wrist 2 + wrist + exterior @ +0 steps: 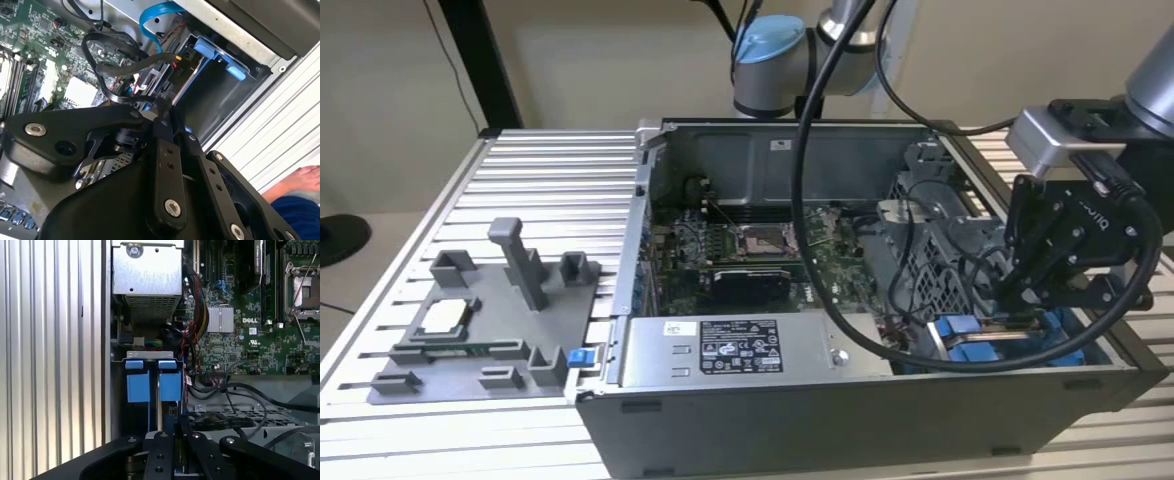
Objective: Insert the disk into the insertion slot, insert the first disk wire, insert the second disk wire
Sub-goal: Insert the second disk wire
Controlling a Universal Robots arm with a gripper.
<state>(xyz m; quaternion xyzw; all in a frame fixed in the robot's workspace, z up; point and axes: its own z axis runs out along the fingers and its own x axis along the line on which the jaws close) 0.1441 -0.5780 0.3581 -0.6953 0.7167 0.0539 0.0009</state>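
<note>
A slatted metal table (547, 170) carries an open computer case (854, 400), lying on its side so its inside faces up and the arm can come at it from above. To the exterior view's left of the case sits a grey plastic tray (467, 340) with upright posts, apparently shaped to park parts.

Inside the case, the green circuit board (747, 250) covers the floor, and a grey labelled power supply box (734, 350) lies along the near wall. At the exterior view's right the arm has its gripper (1034, 300) lowered into the near corner of the case, over the drive bay (150, 405), a grey metal pocket with blue plastic rails.

In the first wrist view two blue tabs (152, 382) stand side by side in that bay — they look like the ends of the disk's blue frame, which would mean the disk is seated in its slot, though its silver body is hidden and I cannot be sure. The gripper's fingers appear drawn together with hardly a gap; whether they pinch anything is not clear.

Black cables (115, 75) and a flat blue ribbon cable (150, 20) loop loosely beside the bay, within reach of the gripper — probably the wires meant for the disk. Whether any is plugged in I cannot tell.
</note>
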